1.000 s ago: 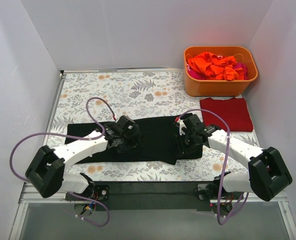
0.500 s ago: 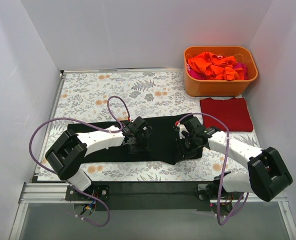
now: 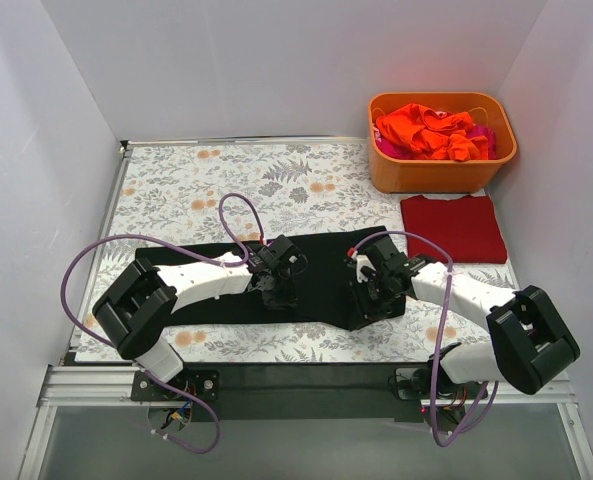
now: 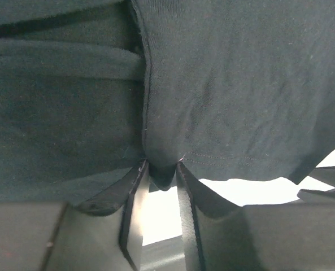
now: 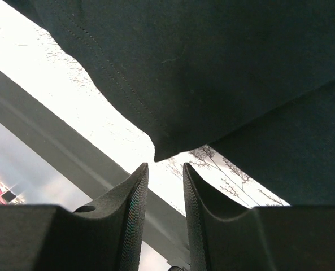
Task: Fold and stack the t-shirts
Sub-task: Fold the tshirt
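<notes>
A large black t-shirt (image 3: 321,262) lies spread across the front of the table. My left gripper (image 3: 279,278) is over its middle; in the left wrist view its jaws (image 4: 161,166) are still partly open around a small fold of the black fabric (image 4: 223,101) at a seam. My right gripper (image 3: 374,292) hangs over the shirt's front right part. In the right wrist view it (image 5: 165,166) stands narrowly open, with a corner of the black shirt (image 5: 212,68) just beyond its tips and nothing between them. A folded dark red t-shirt (image 3: 456,228) lies flat at the right.
An orange plastic tub (image 3: 406,175) at the back right holds crumpled orange t-shirts (image 3: 426,128) and a pink one (image 3: 481,135). The floral tablecloth (image 3: 226,180) covers the table. White walls close in on three sides, and a metal rail (image 3: 276,378) runs along the front edge.
My left gripper slid right along the black shirt and narrowed from wide open around a fold of it. The right gripper edged slightly toward the front and narrowed a little.
</notes>
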{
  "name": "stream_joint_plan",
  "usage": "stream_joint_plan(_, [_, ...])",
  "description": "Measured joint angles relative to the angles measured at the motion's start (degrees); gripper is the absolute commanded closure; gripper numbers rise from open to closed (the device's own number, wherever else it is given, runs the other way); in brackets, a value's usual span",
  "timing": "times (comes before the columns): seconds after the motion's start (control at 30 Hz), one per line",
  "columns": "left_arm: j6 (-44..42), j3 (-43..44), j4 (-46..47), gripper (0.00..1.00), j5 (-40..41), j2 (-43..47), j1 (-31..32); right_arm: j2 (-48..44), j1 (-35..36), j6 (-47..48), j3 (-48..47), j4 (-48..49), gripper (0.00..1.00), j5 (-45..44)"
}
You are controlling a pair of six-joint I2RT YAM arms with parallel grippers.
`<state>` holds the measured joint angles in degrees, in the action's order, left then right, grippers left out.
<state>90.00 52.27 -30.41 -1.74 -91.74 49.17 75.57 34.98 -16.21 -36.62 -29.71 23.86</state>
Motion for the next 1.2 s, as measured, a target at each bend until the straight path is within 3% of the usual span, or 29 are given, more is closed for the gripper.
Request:
stream_joint_plan(0.17, [0.02,0.00,0.02,0.82,-0.02,0.00,0.00,0.72,0.42,-0.39,0.02,1.20,0.68,0.31])
stream_joint_plan(0.47, [0.02,-0.02,0.02,0.85,-0.17,0.00,0.09,2.60,0.83,-1.88,0.02,3.15,0.69,0.22])
stream_joint_plan(0.57, [0.04,0.00,0.02,0.85,-0.20,0.00,0.09,3.91,1.51,-2.10,0.02,3.58,0.73,0.15])
stream_joint_plan(0.7, [0.09,0.00,0.02,0.89,-0.20,0.00,0.09,4.31,2.21,-2.32,0.00,3.87,0.97,-0.07])
stream_joint_plan(0.73, [0.15,-0.02,0.02,0.90,-0.20,0.02,0.09,4.22,2.27,-2.49,0.00,3.89,0.99,-0.20])
stream_joint_plan(0.97, [0.61,0.04,-0.17,0.95,0.39,0.46,0.07,1.14,2.27,-3.06,-1.22,2.03,0.99,-3.48])
stream_joint_plan(1.2, [-0.11,3.91,-1.92,0.95,1.38,0.42,-1.09,0.94,1.05,-2.21,-9.14,-0.35,0.99,-5.90])
